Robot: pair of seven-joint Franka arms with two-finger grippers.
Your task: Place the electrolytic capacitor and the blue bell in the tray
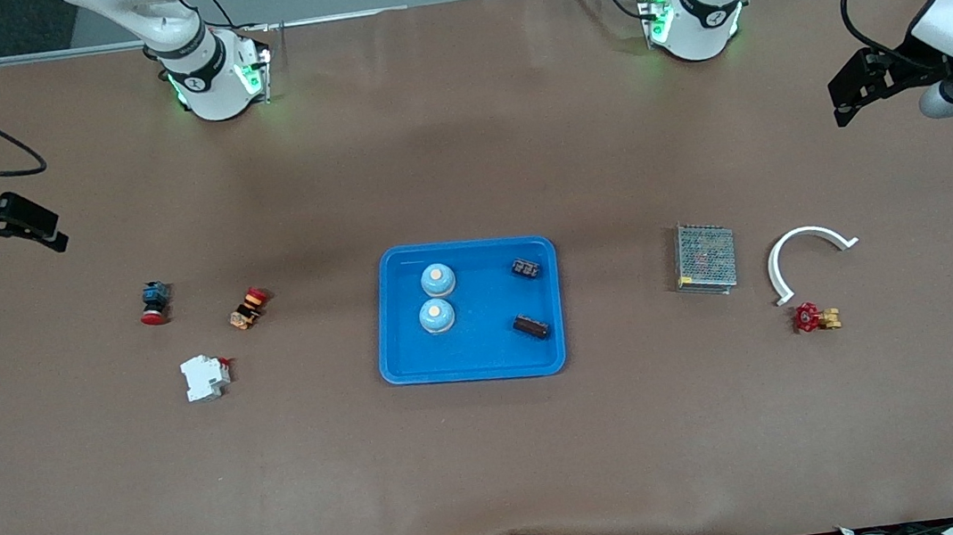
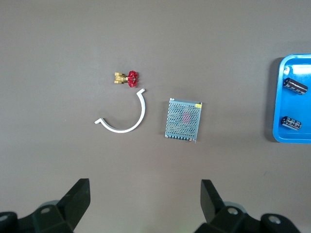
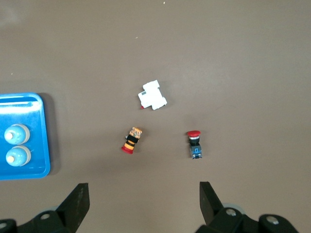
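Glossy blue plastic tray mid-bench, holding two domed blue bells and two dark cylindrical capacitors. Left gripper, right gripper — jaws released, empty, over bare brown bench ends.

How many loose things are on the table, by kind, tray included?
Tray: 1
Blue bells: 2
Capacitors: 2
Push buttons: 2
White breaker: 1
Mesh power supply: 1
White curved clip: 1
Red-handled valve: 1
Total: 11
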